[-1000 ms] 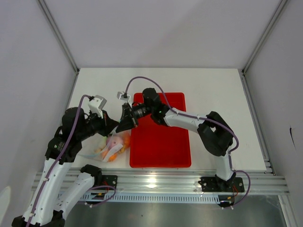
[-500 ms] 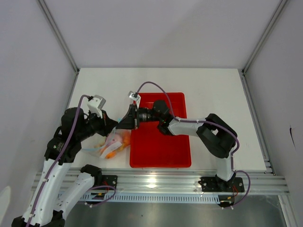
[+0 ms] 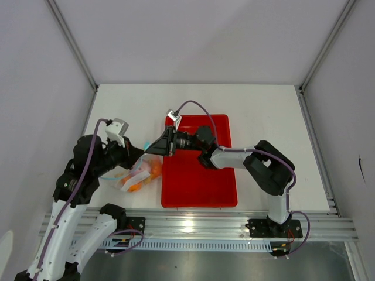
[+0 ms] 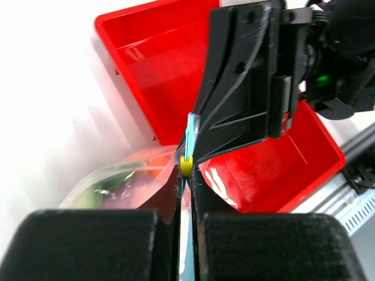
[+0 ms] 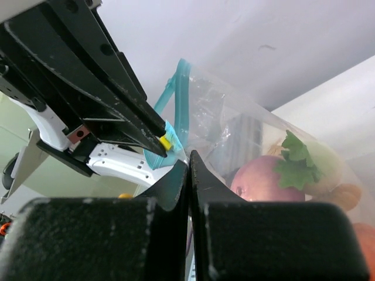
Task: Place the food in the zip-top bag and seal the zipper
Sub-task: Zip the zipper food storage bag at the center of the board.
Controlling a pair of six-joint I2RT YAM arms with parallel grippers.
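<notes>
Showed left gripper and right gripper both clenched on the zipper; showed zip-top bag, food inside, hanging beside red tray; probably light, floppy, slippery; best pinched along that stiffer strip.

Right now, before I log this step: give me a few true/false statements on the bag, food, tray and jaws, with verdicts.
1. Both arms' jaws are shut on the zipper of the zip-top bag. True.
2. The food lies in the red tray. False: it is inside the bag.
3. In the top view, the bag is at the tray's right edge. False: it is at the tray's left edge.
4. The right arm reaches across the tray to the bag's mouth. True.
</notes>
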